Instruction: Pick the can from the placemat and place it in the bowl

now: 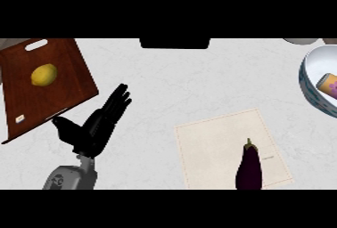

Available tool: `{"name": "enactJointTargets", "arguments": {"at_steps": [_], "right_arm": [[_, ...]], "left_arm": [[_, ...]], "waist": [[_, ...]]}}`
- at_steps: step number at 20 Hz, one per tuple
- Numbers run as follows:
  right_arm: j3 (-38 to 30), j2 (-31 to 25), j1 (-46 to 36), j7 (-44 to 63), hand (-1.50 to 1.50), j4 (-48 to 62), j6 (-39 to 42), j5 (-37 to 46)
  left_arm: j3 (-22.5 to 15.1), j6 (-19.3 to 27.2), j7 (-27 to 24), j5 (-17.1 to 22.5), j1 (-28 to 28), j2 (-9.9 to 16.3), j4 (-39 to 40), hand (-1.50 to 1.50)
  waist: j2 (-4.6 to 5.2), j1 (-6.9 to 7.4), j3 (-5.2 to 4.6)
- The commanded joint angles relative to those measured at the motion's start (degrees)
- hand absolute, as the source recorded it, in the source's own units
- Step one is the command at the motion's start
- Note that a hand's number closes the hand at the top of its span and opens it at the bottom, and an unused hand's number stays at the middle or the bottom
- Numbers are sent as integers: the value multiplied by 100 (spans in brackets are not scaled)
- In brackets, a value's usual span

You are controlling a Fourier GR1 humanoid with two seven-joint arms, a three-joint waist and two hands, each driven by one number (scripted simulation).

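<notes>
A: Where do we stand with the can (328,83)?

B: It lies on its side inside the bowl (306,84) at the far right, partly cut off by the edge of the view. The placemat (217,147), near and right of centre, carries only an eggplant (249,167) now.

A: So we judge the placing step finished?

B: We do, going by how things lie. The can is in the bowl and nothing grips it.

A: And our hands?

B: Our left hand (92,127) shows at the near left, fingers straight and spread, pointing far, holding nothing. It rests just beside the wooden cutting board (63,93), where a lemon (44,75) sits. Our right hand is out of view, so we can say nothing of it.

A: What does the next move call for?

B: Little, we think: keep the arms clear of the bowl so the can is not disturbed.
</notes>
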Motion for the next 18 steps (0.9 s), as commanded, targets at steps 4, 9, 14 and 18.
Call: {"name": "enactJointTargets", "arguments": {"at_steps": [4, 9, 14, 18], "right_arm": [[-888, 317, 521, -1523, -150, -911, 609, -1474], [-1098, 601, 1288, -1295, -150, -2261, 1504, -2188], [-1223, 1166, 2308, -1492, -150, -3667, 2095, -2675], [-1432, 1689, 3464, -1792, 150, -4606, 2609, -3042]], "left_arm": [[206, -60, -213, 53, 363, 128, 65, 0], [307, -99, -144, 149, 516, 203, -124, 0], [208, 283, -66, -88, 621, 19, -207, 0], [447, 193, 32, 87, 736, 217, -283, 0]], "waist": [[-139, -312, -31], [-193, -454, -46], [-267, -714, -57], [-305, -911, -56]]}}
